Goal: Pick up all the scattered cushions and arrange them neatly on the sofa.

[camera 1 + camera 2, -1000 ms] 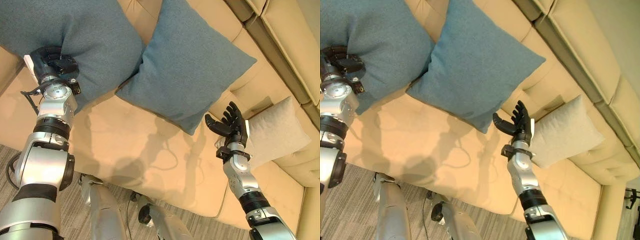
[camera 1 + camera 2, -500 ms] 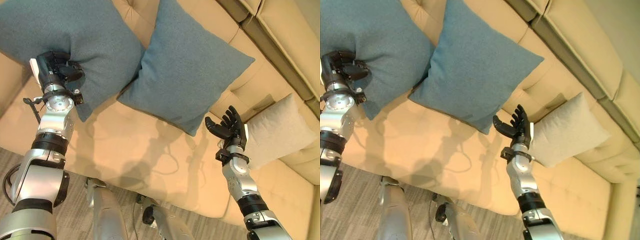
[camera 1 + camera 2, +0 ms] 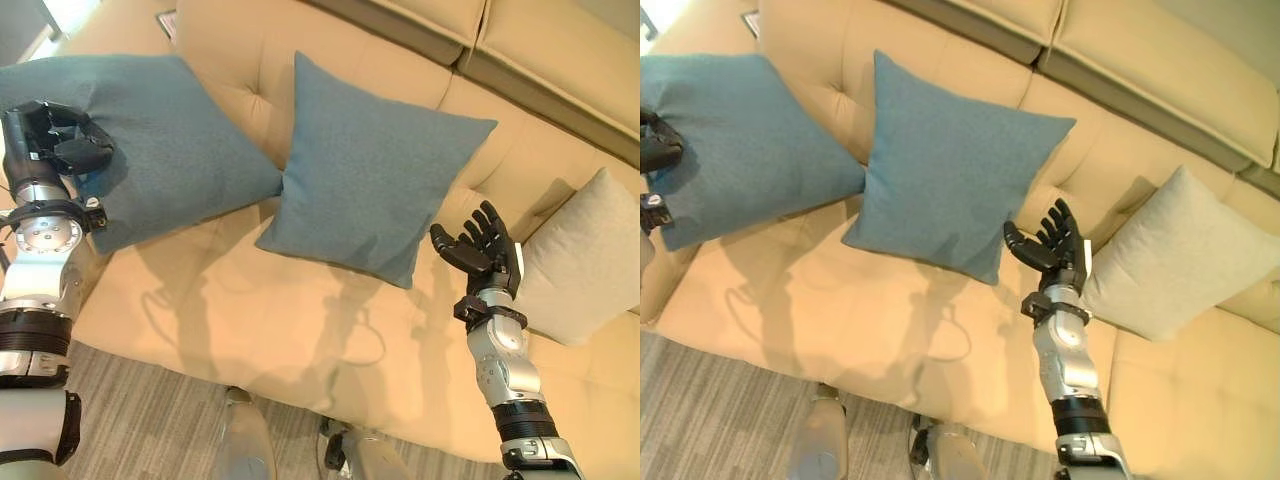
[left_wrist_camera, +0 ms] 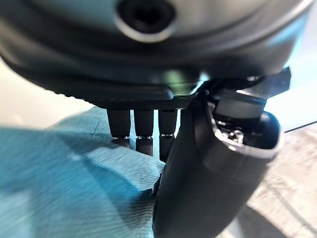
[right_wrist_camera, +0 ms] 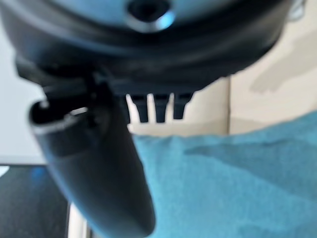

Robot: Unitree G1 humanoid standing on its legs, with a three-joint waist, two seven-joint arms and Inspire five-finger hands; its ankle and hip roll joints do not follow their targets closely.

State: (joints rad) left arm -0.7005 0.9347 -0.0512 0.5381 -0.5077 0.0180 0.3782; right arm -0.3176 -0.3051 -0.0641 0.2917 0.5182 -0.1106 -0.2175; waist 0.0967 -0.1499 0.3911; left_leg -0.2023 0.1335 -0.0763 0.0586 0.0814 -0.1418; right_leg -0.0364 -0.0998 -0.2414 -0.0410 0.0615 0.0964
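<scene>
Three cushions are at the beige sofa. The left blue cushion is being lifted by my left hand, which is curled round its outer edge, its thumb and fingers pinching the teal cloth. A second blue cushion stands in the middle, its corner touching the first. To the right a pale beige cushion leans in the sofa's corner. Between these two my right hand is raised with straight fingers, holding nothing; the middle blue cushion shows past it.
The sofa's backrest runs along the far side behind the cushions. Grey carpet lies in front of the seat's front edge. Bare seat stretches in front of the cushions.
The camera has swung, so the whole picture has shifted. My left hand has closed on the left blue cushion, which it is now lifting. The right hand stays open.
</scene>
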